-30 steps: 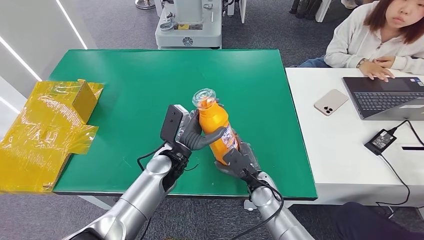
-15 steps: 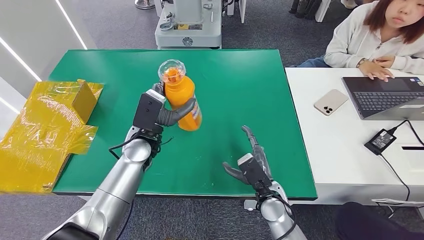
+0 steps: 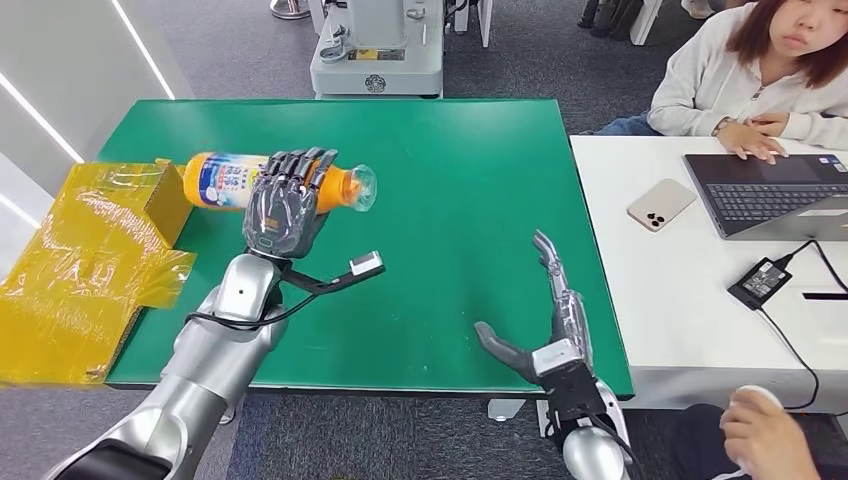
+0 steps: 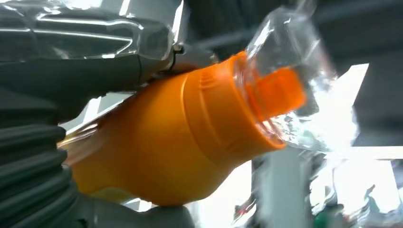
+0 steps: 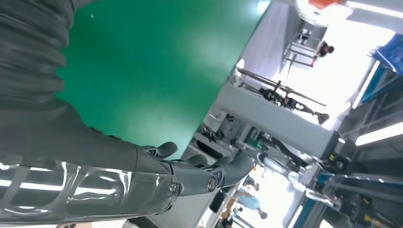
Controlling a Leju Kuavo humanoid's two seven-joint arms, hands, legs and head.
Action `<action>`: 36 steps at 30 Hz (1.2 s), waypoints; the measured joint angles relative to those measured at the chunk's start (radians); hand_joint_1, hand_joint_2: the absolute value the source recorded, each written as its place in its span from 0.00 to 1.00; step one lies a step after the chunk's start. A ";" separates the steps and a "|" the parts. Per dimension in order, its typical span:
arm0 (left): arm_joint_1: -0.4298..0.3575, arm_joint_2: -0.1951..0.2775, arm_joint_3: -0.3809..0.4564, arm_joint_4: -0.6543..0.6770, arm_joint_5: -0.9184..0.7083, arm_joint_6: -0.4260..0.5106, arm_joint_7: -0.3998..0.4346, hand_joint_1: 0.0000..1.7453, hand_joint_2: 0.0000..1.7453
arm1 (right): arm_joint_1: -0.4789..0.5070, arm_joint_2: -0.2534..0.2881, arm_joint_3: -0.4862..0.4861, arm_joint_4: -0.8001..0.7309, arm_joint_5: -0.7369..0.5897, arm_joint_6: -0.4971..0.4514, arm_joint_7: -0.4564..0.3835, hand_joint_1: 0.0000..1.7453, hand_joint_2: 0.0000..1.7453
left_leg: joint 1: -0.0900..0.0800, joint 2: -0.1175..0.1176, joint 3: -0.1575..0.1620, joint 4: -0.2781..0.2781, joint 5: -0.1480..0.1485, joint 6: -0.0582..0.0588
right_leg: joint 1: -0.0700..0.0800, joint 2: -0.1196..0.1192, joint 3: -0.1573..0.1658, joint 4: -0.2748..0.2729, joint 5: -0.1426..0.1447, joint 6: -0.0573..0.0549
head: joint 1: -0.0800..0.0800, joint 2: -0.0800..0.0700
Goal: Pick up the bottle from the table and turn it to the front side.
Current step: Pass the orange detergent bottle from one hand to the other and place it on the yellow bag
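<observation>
Since half a second ago the left hand [image 3: 283,207] has rolled the bottle [image 3: 225,180] from upright to lying sideways in the air, cap pointing to the robot's right, base out toward the yellow box [image 3: 165,195], and the label now faces up toward the head camera. Its fingers [image 3: 300,170] wrap over the orange neck end; the wrist view shows the thumb pressed along the shoulder just behind the clear cap cover [image 4: 304,85]. The bottle hangs above the far left part of the green counter [image 3: 450,200], touching nothing but the hand.

The right hand [image 3: 550,335] has lifted slightly near the front edge, fingers spread wide and straight, holding nothing.

The turn looks nearly done. To finish well, the wrist should roll slowly until the label sits square to the front, with the grip kept firm, since the hold is near the neck and the heavier body sticks out unsupported and could slip or droop. The right hand could support the base if needed.
</observation>
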 joint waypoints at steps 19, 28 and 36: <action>0.029 0.174 0.050 0.387 -0.001 -0.095 0.158 1.00 1.00 | 0.134 -0.016 -0.030 -0.171 0.039 0.056 -0.054 0.00 1.00 | 0.000 0.001 0.000 -0.001 -0.001 -0.001 | 0.000 0.002 -0.001 0.000 -0.001 -0.001 | 0.000 0.000; 0.029 0.268 -0.065 0.437 -0.002 -0.135 0.166 1.00 1.00 | 0.121 -0.022 0.012 -0.134 0.051 0.074 -0.088 0.00 1.00 | 0.000 0.001 0.000 -0.001 -0.001 -0.001 | 0.000 0.001 0.000 0.000 -0.001 -0.001 | 0.000 0.000; -0.021 0.317 -0.230 0.451 -0.002 -0.167 0.100 0.75 1.00 | 0.091 -0.023 0.054 -0.121 0.068 0.088 -0.073 0.00 1.00 | 0.000 0.001 0.001 -0.001 0.000 -0.002 | 0.000 0.001 0.000 0.001 -0.001 -0.001 | 0.000 0.000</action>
